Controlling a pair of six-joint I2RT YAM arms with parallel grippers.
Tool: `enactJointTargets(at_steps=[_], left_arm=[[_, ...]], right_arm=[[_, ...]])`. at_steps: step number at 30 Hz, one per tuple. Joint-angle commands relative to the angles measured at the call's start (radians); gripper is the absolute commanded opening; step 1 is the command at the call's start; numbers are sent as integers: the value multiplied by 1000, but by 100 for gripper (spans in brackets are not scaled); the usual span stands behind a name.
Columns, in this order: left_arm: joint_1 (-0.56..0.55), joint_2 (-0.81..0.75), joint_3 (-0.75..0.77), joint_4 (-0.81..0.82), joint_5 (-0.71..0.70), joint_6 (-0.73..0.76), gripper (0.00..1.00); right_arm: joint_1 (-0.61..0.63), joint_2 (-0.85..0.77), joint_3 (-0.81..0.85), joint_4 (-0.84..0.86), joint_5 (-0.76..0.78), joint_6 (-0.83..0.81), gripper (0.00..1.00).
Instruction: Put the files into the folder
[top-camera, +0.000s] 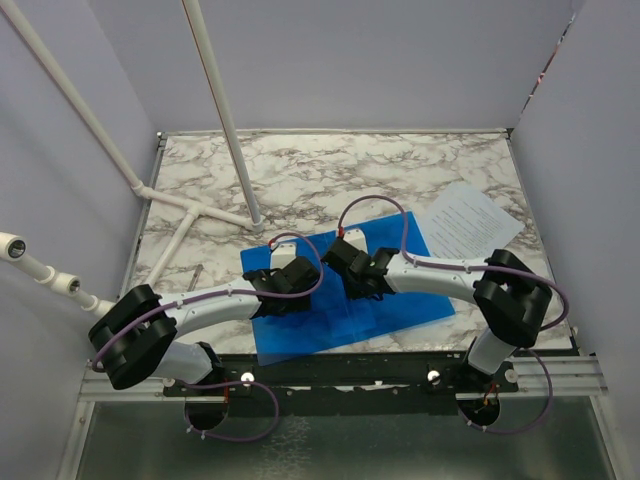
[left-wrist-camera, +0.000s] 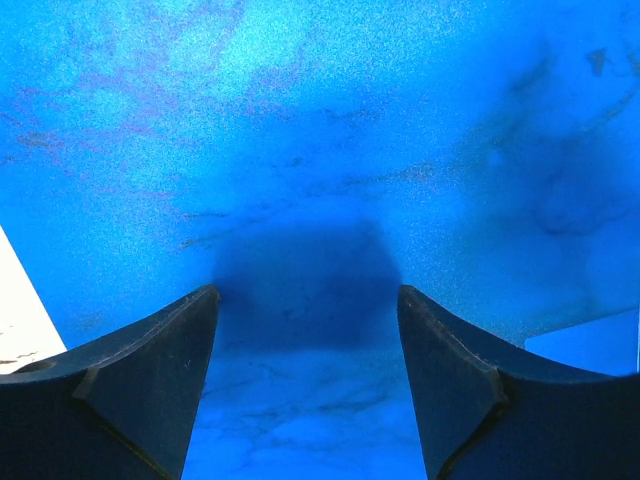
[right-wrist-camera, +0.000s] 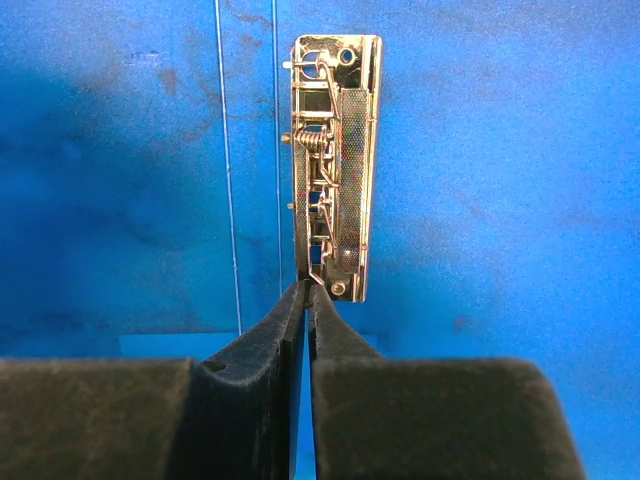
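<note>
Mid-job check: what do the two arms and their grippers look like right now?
The left arm and right arm are white tubes with bulky black joints, a thin purple cable looping along each. The left gripper and right gripper have dark matte fingers tapering to narrow tips.

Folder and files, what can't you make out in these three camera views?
Top view: the files' print is too small to read.
Top view: both arms cover the folder's middle.
Right wrist view: shut jaws of the right gripper hide the metal clip's lower corner, so whether they pinch it is unclear.
Left wrist view: a pale patch is cut off by the left edge.
</note>
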Motion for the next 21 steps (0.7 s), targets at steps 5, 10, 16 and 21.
enactJointTargets(at_steps=[5, 10, 16, 21], left_arm=[[-1, 59, -82, -56, 84, -24, 75], [-1, 62, -80, -56, 82, -27, 75], [-1, 68, -82, -56, 81, -31, 74], [-1, 73, -82, -56, 78, -39, 75]], right_arm=[[15, 56, 4, -27, 25, 21, 3], [16, 66, -11, -34, 32, 21, 0], [19, 90, -35, -44, 42, 27, 0], [23, 129, -29, -96, 90, 53, 0]])
